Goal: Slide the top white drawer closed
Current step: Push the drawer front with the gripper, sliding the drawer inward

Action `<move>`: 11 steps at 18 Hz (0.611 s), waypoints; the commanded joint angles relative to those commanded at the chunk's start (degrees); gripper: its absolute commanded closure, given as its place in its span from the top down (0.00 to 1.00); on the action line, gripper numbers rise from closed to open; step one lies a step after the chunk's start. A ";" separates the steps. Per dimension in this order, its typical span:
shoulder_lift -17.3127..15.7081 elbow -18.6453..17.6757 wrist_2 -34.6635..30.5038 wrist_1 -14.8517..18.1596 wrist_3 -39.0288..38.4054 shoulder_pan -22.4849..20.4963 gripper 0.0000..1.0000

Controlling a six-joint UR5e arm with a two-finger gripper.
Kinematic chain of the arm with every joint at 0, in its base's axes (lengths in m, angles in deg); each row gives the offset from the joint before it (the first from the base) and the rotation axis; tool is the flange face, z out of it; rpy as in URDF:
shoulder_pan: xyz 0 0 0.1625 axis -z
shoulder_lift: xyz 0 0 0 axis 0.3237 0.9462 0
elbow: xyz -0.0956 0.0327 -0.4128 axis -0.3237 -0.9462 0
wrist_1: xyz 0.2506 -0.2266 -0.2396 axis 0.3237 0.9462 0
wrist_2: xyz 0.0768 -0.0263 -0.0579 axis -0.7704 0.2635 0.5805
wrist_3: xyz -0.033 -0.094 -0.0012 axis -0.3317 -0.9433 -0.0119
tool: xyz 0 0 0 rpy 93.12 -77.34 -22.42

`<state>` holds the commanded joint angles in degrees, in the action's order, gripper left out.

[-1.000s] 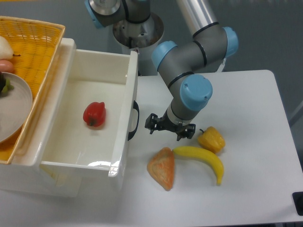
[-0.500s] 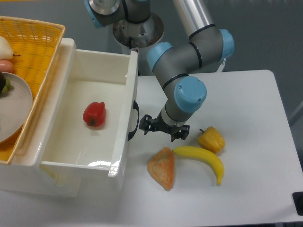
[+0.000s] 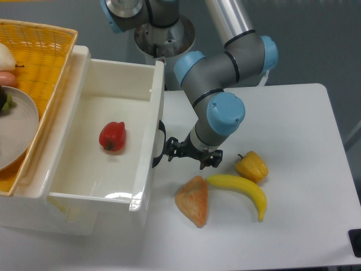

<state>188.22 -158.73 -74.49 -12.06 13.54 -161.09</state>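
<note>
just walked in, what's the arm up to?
The arm has its gripper low over the table, right at the black handle on the front of the top white drawer. The drawer is pulled wide open with a red pepper inside. It looks set to push the drawer shut, though contact isn't clear. A banana, a yellow pepper and an orange slice lie nearby.

A white table (image 3: 293, 186) with rounded corners stands on a grey-blue floor (image 3: 321, 39), evenly lit, with a soft glare on its top
</note>
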 joint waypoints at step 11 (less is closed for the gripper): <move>-0.62 0.09 0.36 0.09 -0.79 1.49 1.00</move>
<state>187.60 -158.65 -74.13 -11.98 12.75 -159.60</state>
